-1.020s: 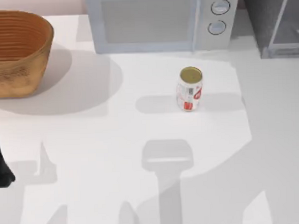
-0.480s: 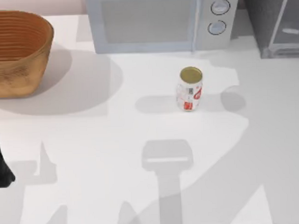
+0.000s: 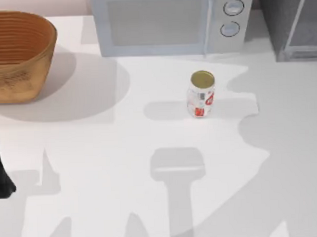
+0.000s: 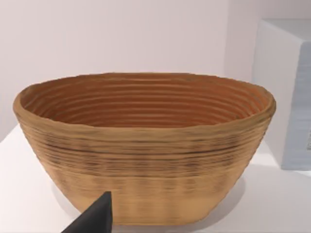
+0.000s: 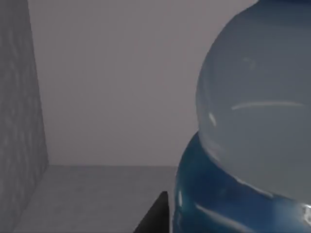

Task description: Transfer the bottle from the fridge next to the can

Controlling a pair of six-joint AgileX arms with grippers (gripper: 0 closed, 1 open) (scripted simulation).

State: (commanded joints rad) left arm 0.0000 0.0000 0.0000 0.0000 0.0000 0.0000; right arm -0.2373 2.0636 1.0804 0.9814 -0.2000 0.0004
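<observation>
One short white drink can with red markings and a dull gold top (image 3: pixel 201 94) stands alone on the white bench (image 3: pixel 97 152), in front of the light grey microwave with two round knobs (image 3: pixel 171 22). The dark grey box-shaped fridge with its pale metallic frame (image 3: pixel 293 23) sits at the far right corner of the bench. In my right wrist view, the small clear plastic bottle holding blue liquid (image 5: pixel 248 145) looms very close, with the fridge's grey inner wall (image 5: pixel 19 121) and floor beside it, so I judge my right arm has reached inside the cabinet. One dark fingertip (image 5: pixel 156 216) shows just beside the bottle's blue lower body, but I cannot tell whether my right fingers are spread or closed on it.

Several things could go wrong from here. If my fingers close off-centre on that rounded, smooth body, the bottle may squirt sideways or tip against the fridge wall. Pulling out too fast or at an angle could knock it on the door frame. Later, setting it down carelessly could topple the light can.

My left arm (image 3: pixel 0 176) is parked at the bench's left edge, facing the brown woven oval basket (image 4: pixel 146 145); one dark fingertip (image 4: pixel 95 218) shows, its opening unclear.
</observation>
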